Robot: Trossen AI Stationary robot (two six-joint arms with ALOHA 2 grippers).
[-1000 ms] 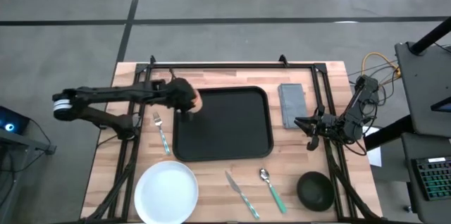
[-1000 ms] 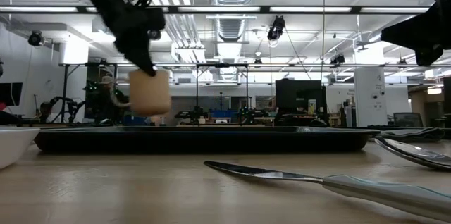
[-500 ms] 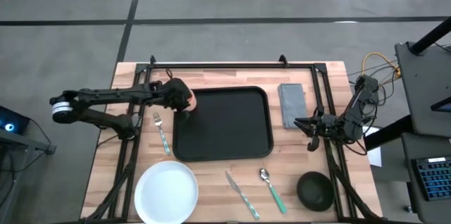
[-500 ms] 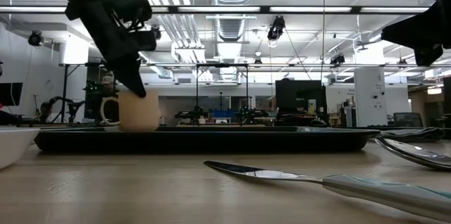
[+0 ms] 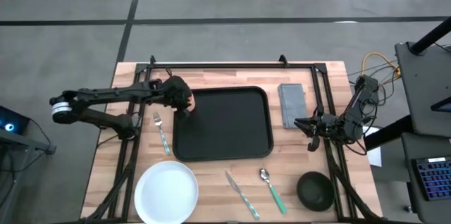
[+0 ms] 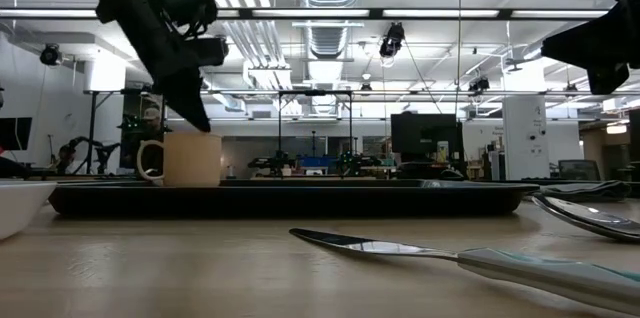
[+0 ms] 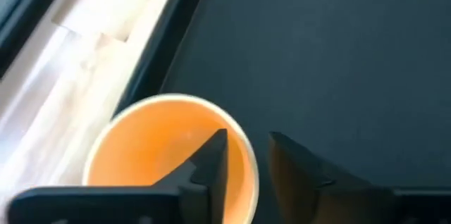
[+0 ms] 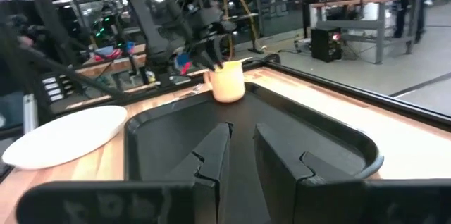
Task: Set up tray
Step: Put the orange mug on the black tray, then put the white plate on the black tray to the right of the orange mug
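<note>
The black tray [image 5: 232,136] lies mid-table. A tan mug [image 6: 188,160] with an orange inside [image 7: 155,146] stands upright on its base in the tray's far left corner. My left gripper [image 7: 246,143] is right above the mug and open. One finger [image 7: 213,159] is inside the mug and the other [image 7: 292,160] is outside its wall, with a gap showing on both sides. In the high view my left gripper [image 5: 184,106] hides the mug. My right gripper [image 5: 310,131] waits open and empty at the table's right side, pointing at the tray [image 8: 282,132].
A white plate [image 5: 166,192] lies at the near left and a fork [image 5: 161,132] lies left of the tray. A knife [image 5: 241,194] and a spoon [image 5: 270,187] lie near the front edge. A dark bowl [image 5: 314,190] sits at the near right. A grey folded napkin [image 5: 291,104] lies right of the tray.
My left gripper has gone down and a little toward the table's left edge with the mug. The mug hung clear above the tray a second ago and now stands on the tray's far left corner.
</note>
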